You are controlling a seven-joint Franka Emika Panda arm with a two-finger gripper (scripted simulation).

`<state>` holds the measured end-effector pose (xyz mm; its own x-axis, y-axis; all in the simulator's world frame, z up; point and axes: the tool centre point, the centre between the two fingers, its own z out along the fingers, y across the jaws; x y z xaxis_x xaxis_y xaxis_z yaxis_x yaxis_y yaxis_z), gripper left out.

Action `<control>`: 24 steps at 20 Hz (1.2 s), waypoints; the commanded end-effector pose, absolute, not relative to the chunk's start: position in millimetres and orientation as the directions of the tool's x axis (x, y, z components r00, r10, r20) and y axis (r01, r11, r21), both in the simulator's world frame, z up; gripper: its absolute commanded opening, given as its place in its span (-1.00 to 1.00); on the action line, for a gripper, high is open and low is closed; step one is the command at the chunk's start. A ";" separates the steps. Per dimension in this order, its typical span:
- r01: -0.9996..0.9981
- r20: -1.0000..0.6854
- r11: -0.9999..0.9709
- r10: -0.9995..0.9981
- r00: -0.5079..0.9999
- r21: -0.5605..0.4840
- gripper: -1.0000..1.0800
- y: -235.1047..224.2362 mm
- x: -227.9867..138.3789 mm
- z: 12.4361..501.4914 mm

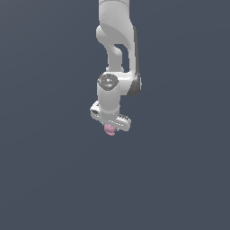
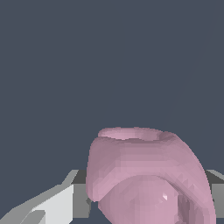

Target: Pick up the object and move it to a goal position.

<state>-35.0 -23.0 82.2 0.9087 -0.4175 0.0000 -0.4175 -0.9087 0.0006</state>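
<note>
Single white Franka Panda arm (image 1: 116, 49), seen hanging down from the upper edge of the exterior view against a uniform slate-grey ground (no counter edge, no shadow line and no goal marker can be made out). The white two-fingered gripper (image 1: 110, 127) points downward, and the small pale-pink, lumpy, roundish object (image 1: 110, 130) sits directly beneath the gripper's crossbar, protruding just below it, so the object lies along the gripper's own approach axis rather than off to either side. In the wrist view the pale-pink object (image 2: 146, 175) fills the near field between two grey-and-white finger pads (image 2: 61, 203), one at each flank; the jaws stand narrowed to about the width of the object, and each pad appears to touch its side. The gripper is therefore judged to be closed around the object and holding it, though the contact faces themselves are partly hidden by the object's bulk. The object shows no clear long axis: it reads as a squat dome with a shallow flattened face turned away from the wrist camera. Whether the object is clear of any supporting surface cannot be told. Since the goal position is not visible, the direction of the coming carry cannot be judged.
</note>
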 end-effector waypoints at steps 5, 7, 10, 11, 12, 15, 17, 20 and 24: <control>-0.417 0.001 -0.909 -0.417 0.909 0.001 -1.00 24.6 -6.6 124.3; -0.417 0.001 -0.909 -0.417 0.909 0.001 -1.00 40.2 3.1 138.1; -0.417 0.001 -0.909 -0.417 0.909 0.001 -1.00 61.2 16.5 156.5; -0.417 0.001 -0.909 -0.417 0.909 0.001 -1.00 67.1 20.3 161.7; -0.417 0.001 -0.909 -0.417 0.909 0.001 -1.00 72.6 23.9 166.5; -0.418 0.000 -0.909 -0.418 0.909 0.001 -1.00 85.9 33.1 178.2; -0.418 0.000 -0.909 -0.418 0.909 0.001 -1.00 92.7 38.0 184.1; -0.418 0.000 -0.909 -0.418 0.909 0.001 -1.00 100.3 43.5 190.7; -0.417 0.000 -0.909 -0.417 0.909 0.000 -1.00 105.9 47.7 195.5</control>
<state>46.1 104.2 193.7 0.9091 -0.4167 0.0004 -0.4167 -0.9091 -0.0002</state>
